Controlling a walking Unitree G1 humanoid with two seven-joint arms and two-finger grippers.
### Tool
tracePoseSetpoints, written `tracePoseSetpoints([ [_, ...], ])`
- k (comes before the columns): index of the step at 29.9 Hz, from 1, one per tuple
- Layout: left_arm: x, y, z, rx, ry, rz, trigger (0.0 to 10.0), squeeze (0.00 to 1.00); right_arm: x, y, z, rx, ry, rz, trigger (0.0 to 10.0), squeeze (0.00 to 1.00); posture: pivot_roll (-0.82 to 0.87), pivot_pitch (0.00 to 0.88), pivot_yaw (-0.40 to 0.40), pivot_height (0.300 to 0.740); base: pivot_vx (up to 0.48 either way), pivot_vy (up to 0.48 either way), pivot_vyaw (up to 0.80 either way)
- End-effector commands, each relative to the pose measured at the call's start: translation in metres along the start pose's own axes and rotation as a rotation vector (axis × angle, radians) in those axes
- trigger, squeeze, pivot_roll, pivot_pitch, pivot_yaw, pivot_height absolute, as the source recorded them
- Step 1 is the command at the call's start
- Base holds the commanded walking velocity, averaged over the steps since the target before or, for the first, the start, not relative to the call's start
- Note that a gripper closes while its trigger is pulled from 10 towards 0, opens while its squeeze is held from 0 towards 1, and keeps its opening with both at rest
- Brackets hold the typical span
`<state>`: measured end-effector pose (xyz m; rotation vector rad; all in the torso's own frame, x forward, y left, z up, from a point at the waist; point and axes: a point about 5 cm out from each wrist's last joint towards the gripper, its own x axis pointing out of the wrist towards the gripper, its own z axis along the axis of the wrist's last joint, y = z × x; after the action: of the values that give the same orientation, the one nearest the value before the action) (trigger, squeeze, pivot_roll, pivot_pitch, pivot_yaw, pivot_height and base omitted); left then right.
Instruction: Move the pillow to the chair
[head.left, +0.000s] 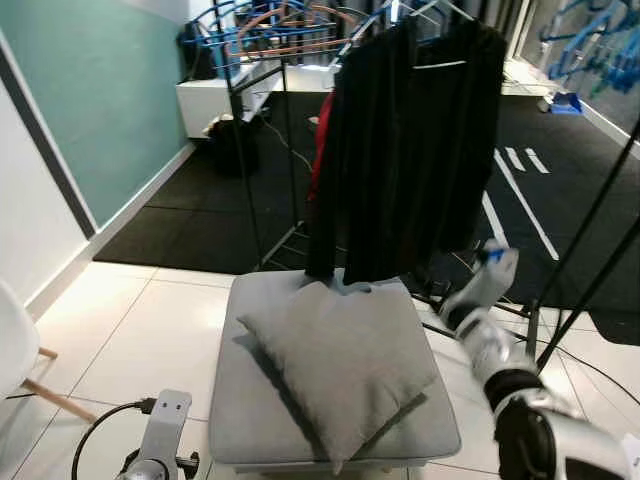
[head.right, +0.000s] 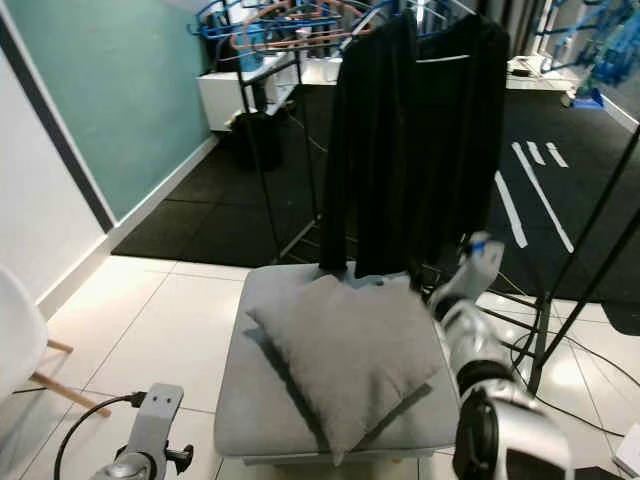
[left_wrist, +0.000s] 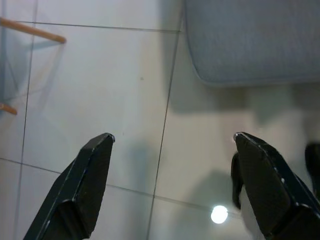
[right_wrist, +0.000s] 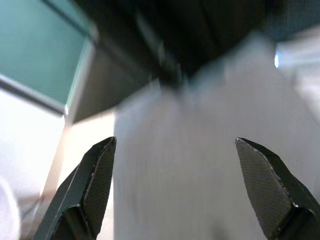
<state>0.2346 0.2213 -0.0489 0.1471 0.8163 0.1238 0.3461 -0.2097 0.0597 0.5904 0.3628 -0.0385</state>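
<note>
Pillow (head.left: 345, 365): grey, lying tilted on the grey ottoman (head.left: 250, 420)
Right gripper (right_wrist: 175, 192): raised beside the ottoman, fingers wide, holding nothing
Left gripper (left_wrist: 172, 185): low by the ottoman, over floor tiles (left_wrist: 100, 85), fingers wide
Chair (head.left: 15, 350): white, well apart from the ottoman

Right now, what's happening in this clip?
Nothing is held yet. The pillow lies on a grey ottoman in front of a clothes rack. The right claw, open, is reaching toward the pillow. The left claw, open, hangs over the floor tiles. A white chair stands at the robot's left.
</note>
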Motion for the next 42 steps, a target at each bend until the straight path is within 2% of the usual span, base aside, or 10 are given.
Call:
tracePoseSetpoints([
  [1, -0.001, 0.000, -0.003, -0.050, -0.012, 0.013, 10.0, 0.00, 0.000, -0.004, 0.012, 0.059, -0.045, -0.022, 10.0, 0.00, -0.18, 0.078, 0.014, 0.680, 0.000, 0.000, 0.00],
  [10, -0.001, 0.003, -0.004, -0.038, -0.020, 0.010, 10.0, 0.00, -0.005, -0.019, 0.015, 0.132, -0.047, -0.089, 10.0, 0.00, -0.18, 0.091, 0.030, 0.655, 0.000, 0.000, 0.00],
  [16, -0.002, 0.004, -0.004, -0.038, -0.031, 0.014, 10.0, 0.00, -0.007, -0.022, 0.003, 0.066, 0.022, -0.102, 10.0, 0.00, -0.19, 0.103, 0.038, 0.640, 0.000, 0.000, 0.00],
  [26, -0.007, 0.007, 0.004, -0.231, -0.223, 0.073, 10.0, 0.00, -0.006, -0.016, -0.005, -0.017, 0.064, -0.040, 10.0, 0.00, -0.18, 0.129, 0.030, 0.595, 0.000, 0.000, 0.00],
  [27, -0.006, 0.022, 0.019, -0.242, -0.277, 0.082, 10.0, 0.00, -0.006, -0.016, -0.004, -0.020, 0.063, -0.038, 10.0, 0.00, -0.18, 0.130, 0.030, 0.590, 0.000, 0.000, 0.00],
  [28, -0.012, 0.067, 0.065, -0.266, -0.442, 0.121, 10.0, 0.00, -0.006, -0.015, -0.001, -0.028, 0.059, -0.028, 10.0, 0.00, -0.17, 0.138, 0.033, 0.580, 0.000, 0.000, 0.00],
  [29, -0.012, 0.067, 0.065, -0.266, -0.442, 0.121, 10.0, 0.00, -0.006, -0.015, -0.001, -0.028, 0.059, -0.028, 10.0, 0.00, -0.17, 0.138, 0.033, 0.580, 0.000, 0.000, 0.00],
  [32, -0.023, 0.099, 0.092, -0.263, -0.561, 0.168, 10.0, 0.00, -0.005, -0.014, 0.006, 0.048, 0.028, -0.008, 10.0, 0.00, -0.16, 0.151, 0.041, 0.565, 0.000, 0.000, 0.00],
  [38, -0.033, 0.111, 0.099, -0.279, -0.639, 0.182, 10.0, 0.00, -0.001, 0.002, 0.004, 0.231, 0.015, 0.107, 10.0, 0.00, -0.15, 0.168, 0.056, 0.535, 0.000, 0.000, 0.00],
  [42, -0.035, 0.110, 0.101, -0.279, -0.658, 0.173, 10.0, 0.00, 0.000, 0.010, 0.001, 0.256, 0.030, 0.169, 10.0, 0.00, -0.14, 0.172, 0.060, 0.525, 0.000, 0.000, 0.00],
])
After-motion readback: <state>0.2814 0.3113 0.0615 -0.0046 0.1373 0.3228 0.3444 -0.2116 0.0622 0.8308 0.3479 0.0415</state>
